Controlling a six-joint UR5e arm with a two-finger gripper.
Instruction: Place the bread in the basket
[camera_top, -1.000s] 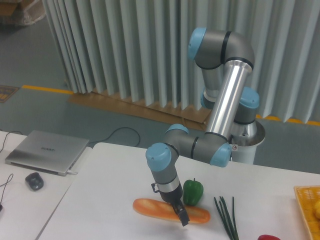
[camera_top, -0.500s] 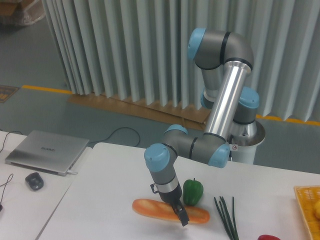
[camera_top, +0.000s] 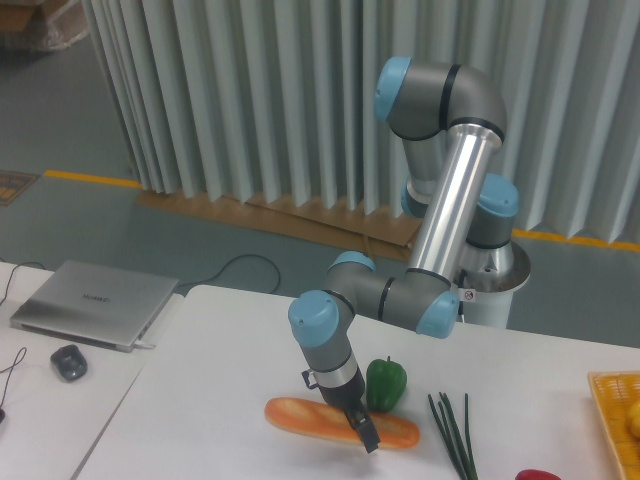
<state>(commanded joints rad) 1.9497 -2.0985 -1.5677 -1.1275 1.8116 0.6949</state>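
The bread, a long orange-golden loaf, lies flat on the white table near the front edge. My gripper points down over the loaf's right half. One dark finger shows in front of the loaf, and the other is hidden from view. Whether the fingers press on the loaf, and how tightly, cannot be made out. The yellow lattice basket is cut off by the frame's right edge, far to the right of the loaf.
A green pepper stands just behind the bread, beside the gripper. Thin green stalks lie to its right, and a red vegetable peeks in at the bottom edge. A laptop and a mouse sit on the left table.
The arm's wrist has shifted very slightly to the left. The bread lies where it was.
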